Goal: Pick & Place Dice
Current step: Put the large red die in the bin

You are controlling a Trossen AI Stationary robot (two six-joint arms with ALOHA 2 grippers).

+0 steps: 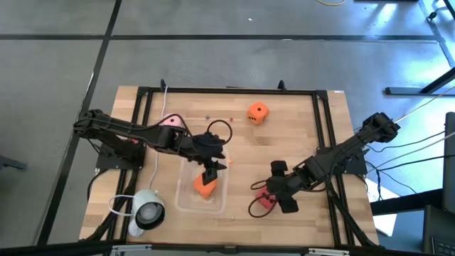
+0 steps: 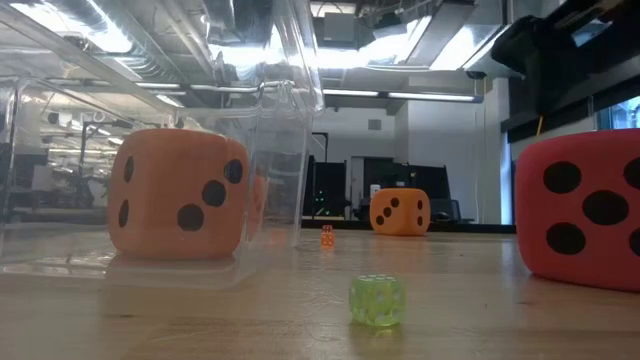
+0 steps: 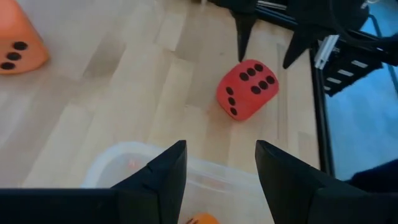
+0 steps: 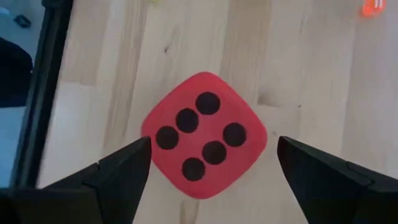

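Note:
An orange die (image 1: 206, 186) rests on the floor of a clear plastic container (image 1: 186, 203), also seen in the low view (image 2: 178, 195). My left gripper (image 1: 210, 171) hangs part open high above it, nothing between its fingers (image 3: 163, 177). A red die (image 4: 205, 143) lies on the table near the right, six pips up. My right gripper (image 1: 274, 190) is open above it, one finger (image 4: 124, 174) on each side and apart from it. A second orange die (image 1: 257, 112) sits toward the far edge. A pale pink die (image 1: 170, 121) lies beside the left arm.
A small green see-through die (image 2: 377, 300) and a tiny orange one (image 2: 327, 236) lie on the wood between the container and the red die. A white lamp-like object (image 1: 148, 212) sits at the near left. A black frame (image 1: 227, 90) borders the table.

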